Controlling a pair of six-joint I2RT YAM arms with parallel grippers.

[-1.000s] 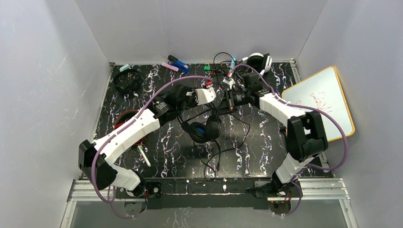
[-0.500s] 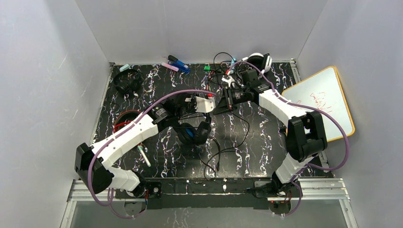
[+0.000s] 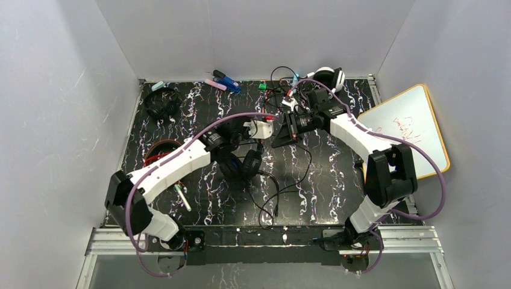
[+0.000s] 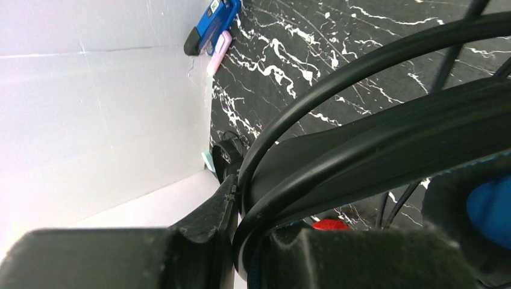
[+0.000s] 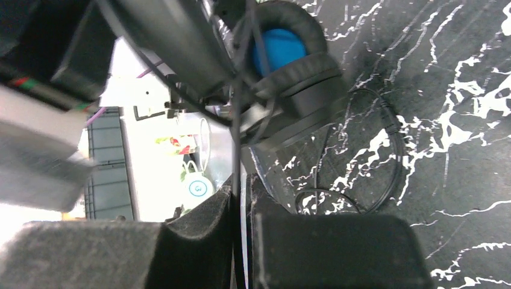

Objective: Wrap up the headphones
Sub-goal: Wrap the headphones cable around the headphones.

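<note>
Left gripper (image 4: 247,238): fingers clamped on the black band (image 4: 385,138) of the blue-cushioned headphones (image 3: 241,162), which hang from it over the middle of the desk (image 3: 337,180), cups low and towards the near edge.

Right gripper (image 5: 241,241): just right of the left one, fingers nearly together, with the thin cable (image 5: 236,150) running up through the slit between them. Whether they pinch it cannot be told. The rest of the cable trails in loose loops across the desk towards the near edge. In the right wrist view the left gripper's body blocks the upper left, with a blue cup just beyond it.

Surroundings: a red pair (image 3: 158,158) at the left edge, partly covered by the left forearm; a black pair (image 3: 161,102) in the far left corner; a white pair (image 3: 328,77) at the far edge behind the right arm, amid tangled wires; markers (image 3: 222,81) along the far edge; a pen (image 3: 182,197) near the left arm's elbow. A whiteboard (image 3: 410,126) leans beyond the right edge.
</note>
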